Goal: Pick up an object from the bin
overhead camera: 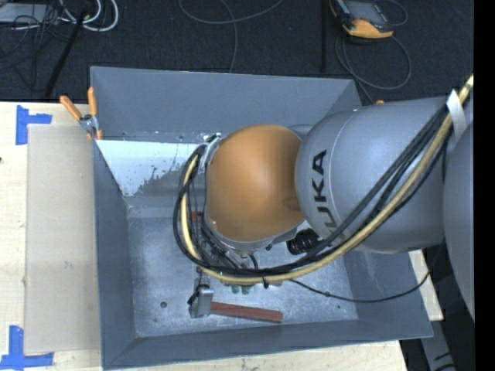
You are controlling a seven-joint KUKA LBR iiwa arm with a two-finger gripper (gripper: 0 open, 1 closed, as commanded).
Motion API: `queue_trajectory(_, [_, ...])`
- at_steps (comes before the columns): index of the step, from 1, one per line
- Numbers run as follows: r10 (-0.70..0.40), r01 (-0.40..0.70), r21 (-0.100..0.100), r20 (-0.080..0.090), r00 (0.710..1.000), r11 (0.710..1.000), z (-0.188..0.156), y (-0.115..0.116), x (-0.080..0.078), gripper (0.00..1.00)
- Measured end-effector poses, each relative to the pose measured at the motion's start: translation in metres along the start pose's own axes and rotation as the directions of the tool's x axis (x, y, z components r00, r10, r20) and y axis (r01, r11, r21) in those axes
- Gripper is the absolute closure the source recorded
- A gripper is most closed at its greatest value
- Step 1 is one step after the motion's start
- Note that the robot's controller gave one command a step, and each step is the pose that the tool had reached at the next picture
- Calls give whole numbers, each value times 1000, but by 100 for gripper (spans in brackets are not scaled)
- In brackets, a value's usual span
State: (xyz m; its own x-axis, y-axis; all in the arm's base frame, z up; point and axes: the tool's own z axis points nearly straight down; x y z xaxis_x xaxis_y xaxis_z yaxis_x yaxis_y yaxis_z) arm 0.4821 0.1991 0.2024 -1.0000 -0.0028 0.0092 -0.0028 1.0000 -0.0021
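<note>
a flat reddish-brown strip (249, 313) lies on the floor of the grey bin (147, 273), close to the near wall. bare floor extends to its left. the tool (202, 303) stands at the strip's left end, possibly touching it; whether it is released or clenched cannot be told.

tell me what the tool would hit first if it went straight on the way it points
Most likely the left end of the reddish-brown strip on the bin floor, just by the tool; depth is unclear, so it may meet bare floor beside it.
</note>
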Motion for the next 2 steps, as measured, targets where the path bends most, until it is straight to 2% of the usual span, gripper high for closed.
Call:
queue_trajectory(1, [-257, 257, 0, 7, 966, 966, 49, -20, -51, 0])
queue_trajectory(2, [-440, 440, 1, 3, 898, 898, 135, -54, -77, 0])
